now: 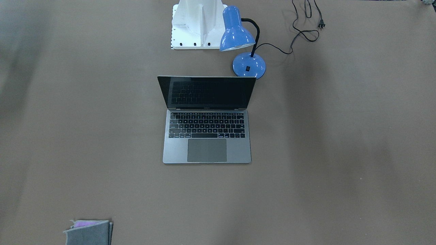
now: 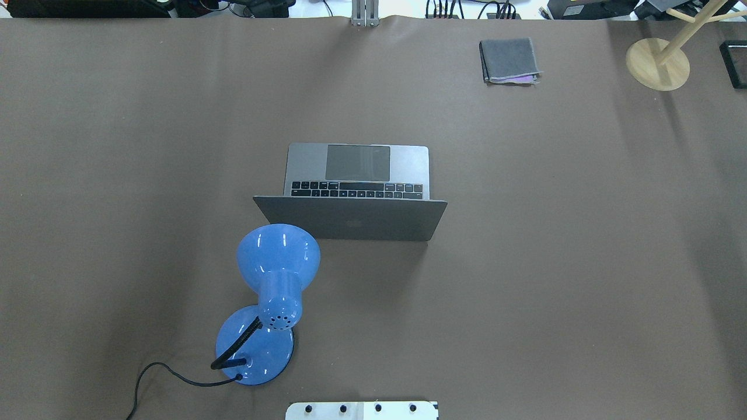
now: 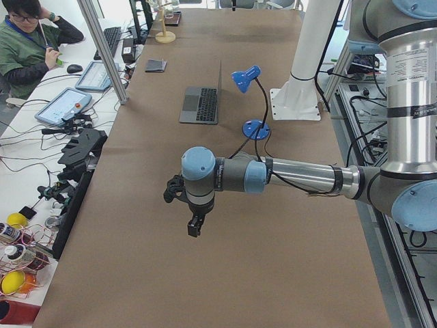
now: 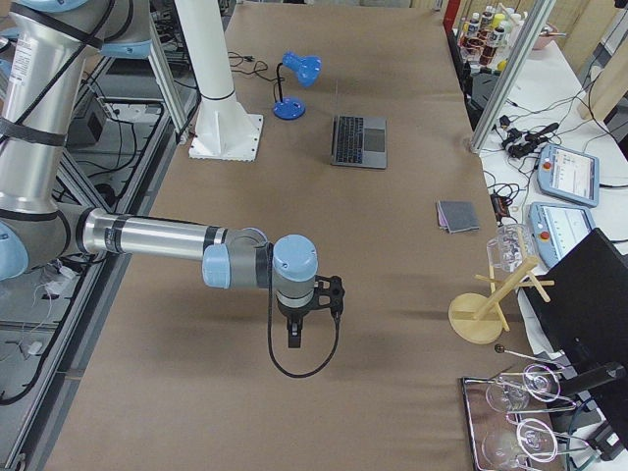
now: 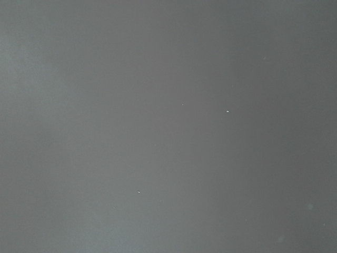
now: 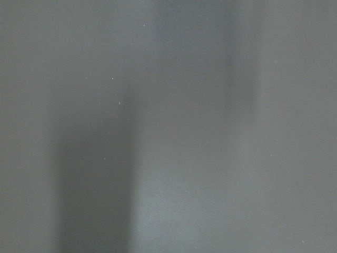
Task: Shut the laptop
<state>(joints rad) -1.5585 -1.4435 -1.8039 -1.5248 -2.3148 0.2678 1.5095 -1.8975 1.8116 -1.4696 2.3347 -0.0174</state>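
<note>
The grey laptop (image 1: 206, 136) stands open at the middle of the brown table, lid upright, black screen (image 1: 207, 92) dark. From behind I see the back of its lid (image 2: 353, 220) with a faint logo, and its keyboard beyond. It also shows in the left side view (image 3: 202, 104) and the right side view (image 4: 359, 139). My left gripper (image 3: 194, 225) hangs over the table's left end, far from the laptop. My right gripper (image 4: 294, 334) hangs over the right end. Both show only in side views, so I cannot tell whether they are open or closed, but both are empty. The wrist views show bare table.
A blue desk lamp (image 2: 269, 291) stands just behind the laptop on my left, its cord (image 1: 299, 32) trailing on the table. A folded grey cloth (image 2: 508, 60) lies at the far right. A wooden stand (image 2: 658, 63) is at the far right corner. The white robot base (image 1: 197, 23) is behind the laptop.
</note>
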